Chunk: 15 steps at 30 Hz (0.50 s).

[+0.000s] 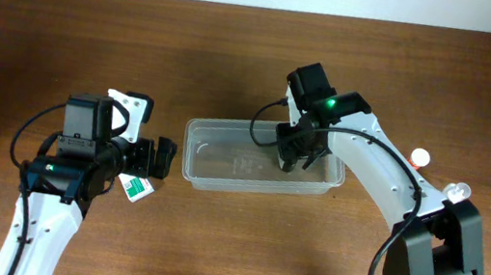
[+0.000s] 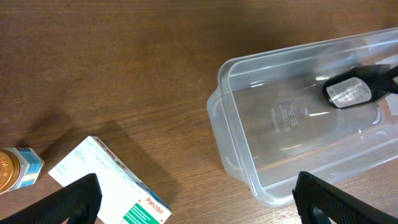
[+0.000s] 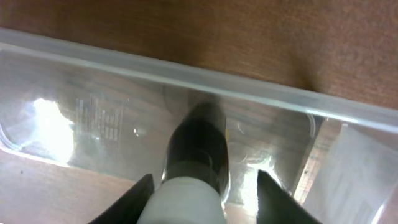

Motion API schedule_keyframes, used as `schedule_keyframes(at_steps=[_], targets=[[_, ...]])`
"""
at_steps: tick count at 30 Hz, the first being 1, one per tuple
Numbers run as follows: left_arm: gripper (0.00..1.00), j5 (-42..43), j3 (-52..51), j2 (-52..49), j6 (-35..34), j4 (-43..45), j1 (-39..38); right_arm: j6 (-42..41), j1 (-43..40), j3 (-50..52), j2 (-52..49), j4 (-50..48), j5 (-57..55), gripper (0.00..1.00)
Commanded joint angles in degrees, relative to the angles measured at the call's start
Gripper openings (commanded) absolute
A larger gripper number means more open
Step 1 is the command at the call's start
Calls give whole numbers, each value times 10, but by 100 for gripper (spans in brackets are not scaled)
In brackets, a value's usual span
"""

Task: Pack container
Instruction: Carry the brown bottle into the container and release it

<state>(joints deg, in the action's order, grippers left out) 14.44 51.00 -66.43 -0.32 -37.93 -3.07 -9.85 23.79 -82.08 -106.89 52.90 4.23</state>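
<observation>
Jaws of the right gripper flank a dark bottle, pinched or not I cannot tell, at the three o'clock end of the mid-table container; lay it flat before withdrawing, left gripper spread at nine.

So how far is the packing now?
Done: I see nothing lying loose in the container yet. In hand: the right gripper has a dark item down inside it; whether it is gripping the item is unclear. Left: the box below the open left gripper, a small jar, and two bottles by the right arm.
</observation>
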Motion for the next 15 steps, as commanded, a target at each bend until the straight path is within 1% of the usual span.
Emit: schedule_keyframes(at_steps=[1, 7, 11, 13, 14, 15], targets=[[99, 8, 13, 2, -5, 2, -2, 4, 2, -5, 4, 8, 1, 52], [100, 8, 13, 2, -3, 2, -2, 4, 1, -36, 52, 49, -14, 58], [99, 8, 13, 2, -1, 2, -2, 4, 1, -92, 102, 110, -65, 64], [99, 8, 13, 2, -1, 2, -2, 3, -4, -122, 128, 138, -103, 65], [100, 8, 13, 2, -1, 2, -2, 1, -8, -132, 139, 146, -116, 67], [100, 8, 13, 2, -1, 2, -2, -3, -16, -141, 153, 153, -129, 73]])
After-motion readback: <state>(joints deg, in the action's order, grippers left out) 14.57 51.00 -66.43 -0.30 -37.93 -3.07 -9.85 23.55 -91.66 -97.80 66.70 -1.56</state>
